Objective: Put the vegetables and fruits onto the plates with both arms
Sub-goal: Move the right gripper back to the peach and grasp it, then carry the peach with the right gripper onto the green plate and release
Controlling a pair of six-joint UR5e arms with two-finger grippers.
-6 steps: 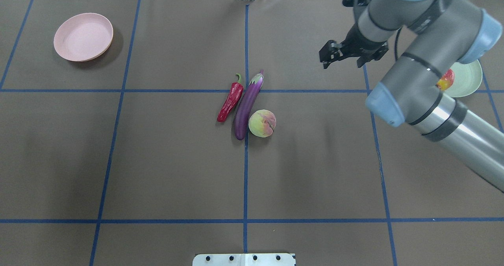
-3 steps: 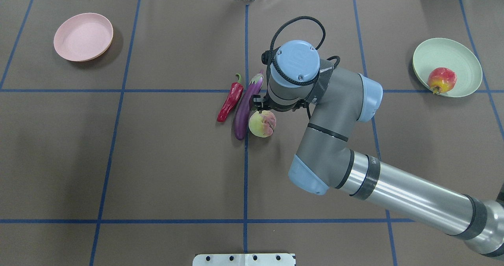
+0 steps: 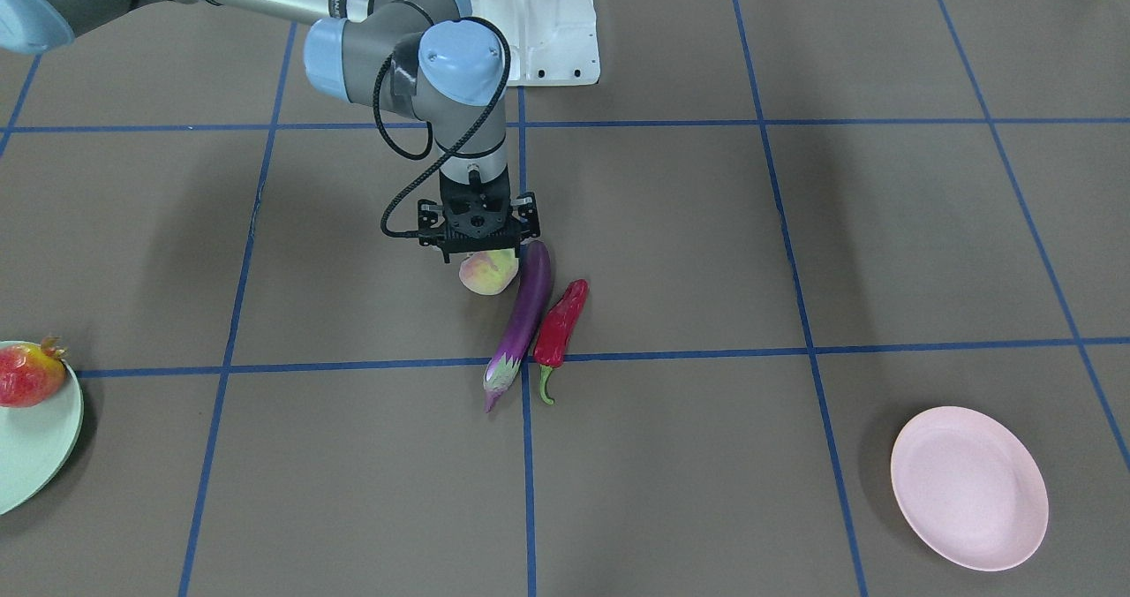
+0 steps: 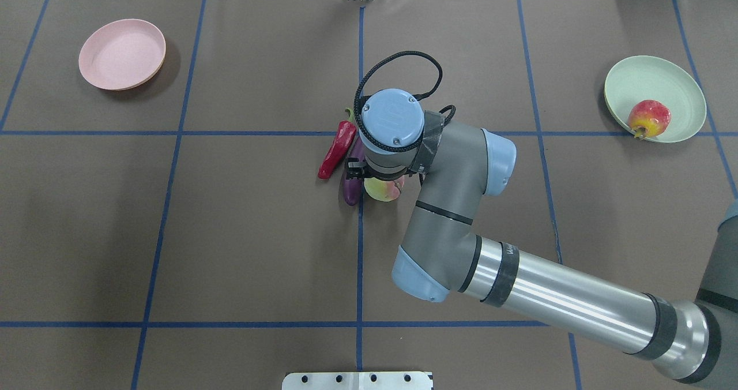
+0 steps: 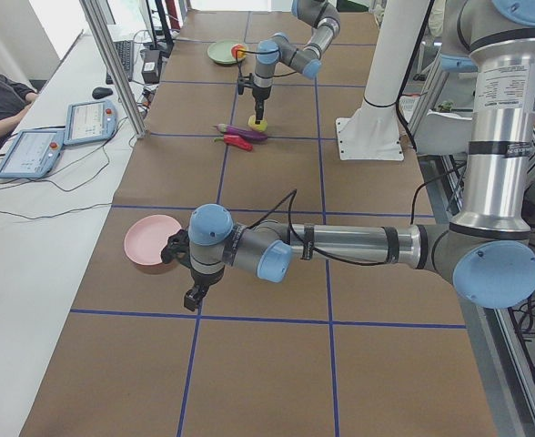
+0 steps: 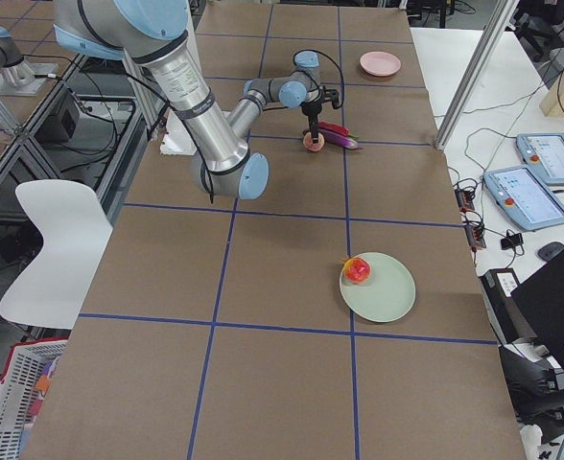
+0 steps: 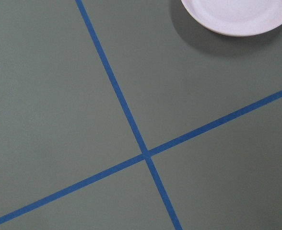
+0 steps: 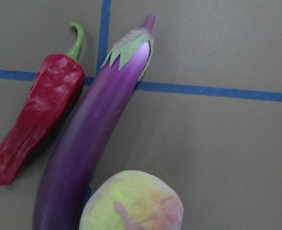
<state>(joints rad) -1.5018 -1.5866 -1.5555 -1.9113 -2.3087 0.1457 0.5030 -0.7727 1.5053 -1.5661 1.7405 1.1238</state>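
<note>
The yellow-green peach [image 3: 488,275] lies at the table's middle against the purple eggplant [image 3: 526,313], with the red chili [image 3: 561,321] on the eggplant's other side. My right gripper [image 3: 481,255] hangs straight down just over the peach, open, its jaws to either side of the peach's top. The right wrist view shows the peach [image 8: 131,201], eggplant [image 8: 93,143] and chili [image 8: 35,124] close below. The pomegranate [image 4: 648,119] lies on the mint green plate [image 4: 640,75]. My left gripper [image 5: 193,296] hovers beside the pink plate [image 5: 145,246]; it is open.
The pink plate [image 4: 121,52] holds nothing and sits at the far left corner of the overhead view. The white base mount [image 3: 543,23] stands at the robot's side of the table. Blue tape lines cross the brown table cover.
My right arm has swung from near the green plate to the table's middle and come down over the peach. The pomegranate stays on the green plate.
</note>
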